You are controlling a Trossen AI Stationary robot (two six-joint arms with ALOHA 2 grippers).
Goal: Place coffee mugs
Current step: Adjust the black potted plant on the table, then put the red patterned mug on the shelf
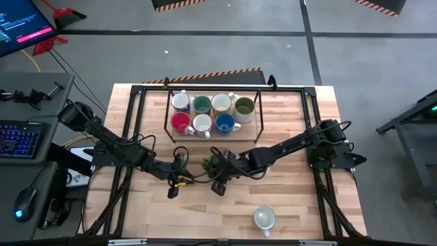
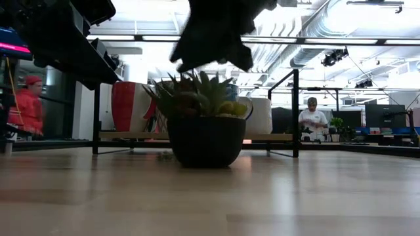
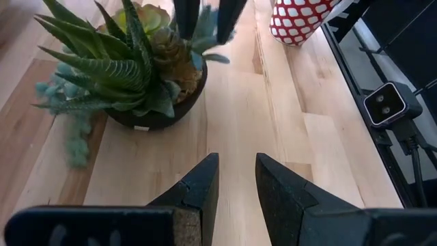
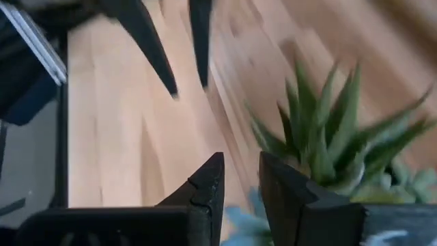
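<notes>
High view – rack: a dark wire rack (image 1: 168, 116) stood at the far middle of the wooden tabletop (image 1: 300, 205) and held seven coffee mugs (image 1: 212, 113) in two rows — white, teal, cream and olive behind; red, white and blue in front.
High view – lone mug: one white mug (image 1: 265, 219) stood apart near the tabletop's front edge, right of centre.
High view – arms: the left pincer (image 1: 180, 164) and the right pincer (image 1: 220, 164) met at mid-tabletop on either side of a small spiky plant (image 1: 206, 164); neither held a mug.
Low view – plant: its dark round pot (image 2: 206, 139) sat on the tabletop, a dark arm part blurred above it; the red mug (image 2: 123, 106) and a white mug (image 2: 260, 115) showed on the rack behind. Two people were in the room beyond.
Left wrist view – left pincer (image 3: 237, 181): fingers stood a narrow gap apart, empty, above bare wood just short of the plant (image 3: 130, 61); a red-and-white patterned mug (image 3: 299, 19) showed farther off.
Right wrist view – right pincer (image 4: 240, 179): narrow gap, nothing held, the plant's (image 4: 328, 137) leaves just beside it — the other arm's fingers (image 4: 150, 41) were across.
</notes>
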